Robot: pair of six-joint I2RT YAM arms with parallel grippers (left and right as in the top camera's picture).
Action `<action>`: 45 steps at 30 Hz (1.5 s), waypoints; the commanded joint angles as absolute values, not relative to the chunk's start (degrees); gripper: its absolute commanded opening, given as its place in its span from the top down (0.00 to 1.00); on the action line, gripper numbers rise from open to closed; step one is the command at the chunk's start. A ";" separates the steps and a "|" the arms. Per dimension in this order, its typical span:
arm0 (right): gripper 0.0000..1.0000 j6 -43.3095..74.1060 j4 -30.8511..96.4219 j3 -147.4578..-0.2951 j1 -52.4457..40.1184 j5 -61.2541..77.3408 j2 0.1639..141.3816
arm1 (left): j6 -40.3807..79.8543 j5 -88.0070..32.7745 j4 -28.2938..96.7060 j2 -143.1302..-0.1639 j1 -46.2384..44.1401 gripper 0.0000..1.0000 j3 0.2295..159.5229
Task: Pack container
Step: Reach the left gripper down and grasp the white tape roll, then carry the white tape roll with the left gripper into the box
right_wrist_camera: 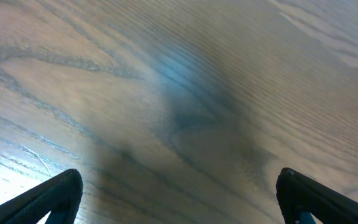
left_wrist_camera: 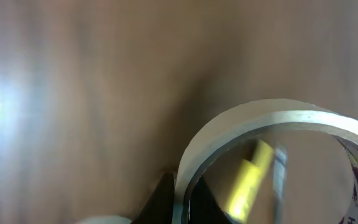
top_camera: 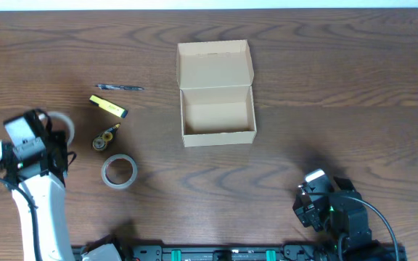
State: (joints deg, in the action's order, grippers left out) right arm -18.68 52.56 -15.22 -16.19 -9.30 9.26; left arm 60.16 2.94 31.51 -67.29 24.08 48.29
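Packing is barely beginning: the container (top_camera: 218, 137), a plain tan cardboard box with its flap lid lying open, is sitting empty on the wood-grain surface (top_camera: 339, 72). Far to its left, the left tool (left_wrist_camera: 182, 202) is pinching the wall of a glossy clear tape roll (left_wrist_camera: 229, 127). Between them, a second roll (top_camera: 118, 172), a yellow marker (top_camera: 108, 106), a thin pen (top_camera: 120, 88) and a small brass-coloured piece (top_camera: 104, 139) are waiting. The right tool (right_wrist_camera: 179, 180), below-right of the container, is gaping wide, gripping nothing.

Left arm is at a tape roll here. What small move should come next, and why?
Probably lift the left gripper and carry the clear tape roll right, toward the container. Its fingers appear to pinch the roll's wall, and the container sits open and empty.
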 commanded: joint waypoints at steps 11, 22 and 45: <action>0.01 -19.33 52.77 -14.98 -15.68 -9.61 8.91 | 47.53 0.19 31.46 -81.78 -6.13 0.94 73.87; 0.01 -19.33 52.77 -14.98 -15.68 -9.61 8.91 | 45.41 -2.85 31.70 -96.71 -18.90 0.94 84.51; 0.01 -19.33 52.77 -14.98 -15.68 -9.61 8.91 | 45.41 -4.38 44.07 -105.91 -28.64 0.94 84.60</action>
